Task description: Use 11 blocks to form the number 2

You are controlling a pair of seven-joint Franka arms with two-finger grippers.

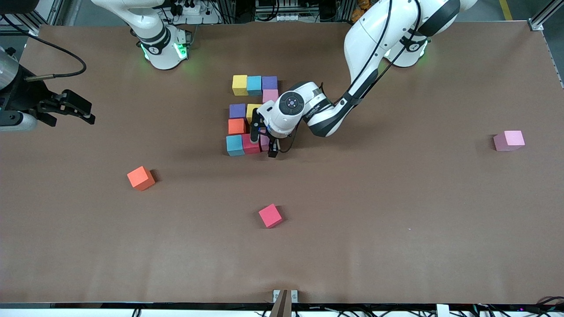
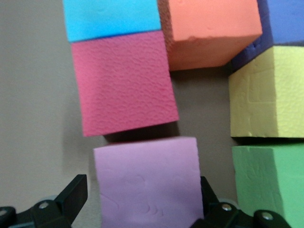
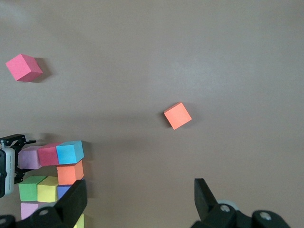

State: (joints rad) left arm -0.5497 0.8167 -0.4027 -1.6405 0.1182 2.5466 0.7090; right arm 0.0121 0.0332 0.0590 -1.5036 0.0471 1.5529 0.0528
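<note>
brown surface (image 1: 396, 211): number 2 (image 1: 249, 116) mid-surface; left gripper (image 1: 262, 143) wide around its pink block (image 2: 147, 183); right gripper (image 3: 140, 199) wide, waiting.

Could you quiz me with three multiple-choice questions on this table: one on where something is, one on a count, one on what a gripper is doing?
1. Where is the left gripper?
A. At the digit's row nearest the front camera
B. Over the loose orange block

2. How many loose blocks lie apart from the number 2?
A. One
B. Three

3. The left gripper's fingers are:
A. Open around the pink block
B. Shut on nothing

Answers: 1 A, it sits by that row. 2 B, orange block, red block, pink loose block. 3 A, gaps show beside the cube.
</note>
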